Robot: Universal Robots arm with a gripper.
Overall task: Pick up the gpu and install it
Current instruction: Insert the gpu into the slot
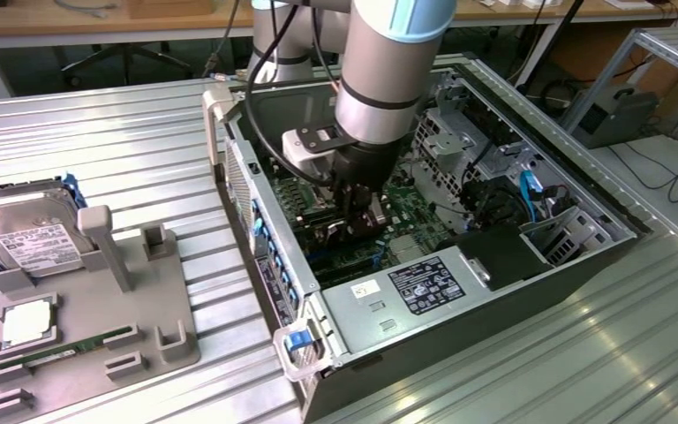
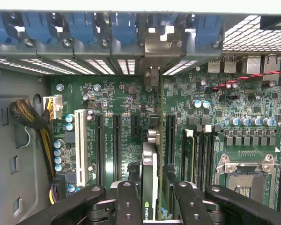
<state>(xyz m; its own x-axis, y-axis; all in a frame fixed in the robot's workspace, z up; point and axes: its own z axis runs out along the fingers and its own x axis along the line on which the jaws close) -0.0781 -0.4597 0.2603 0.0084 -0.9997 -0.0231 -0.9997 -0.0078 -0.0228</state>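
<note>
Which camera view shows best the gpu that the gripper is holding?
The wrist view: the gpu stands edge-on between the gripper fingers, above the motherboard slots. In the exterior view the arm and gripper mostly hide it.

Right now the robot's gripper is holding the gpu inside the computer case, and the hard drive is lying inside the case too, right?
Not quite. The gripper does hold the gpu inside the computer case, but the exterior view shows the hard drive outside it, by the grey holder on the metal table.
</note>
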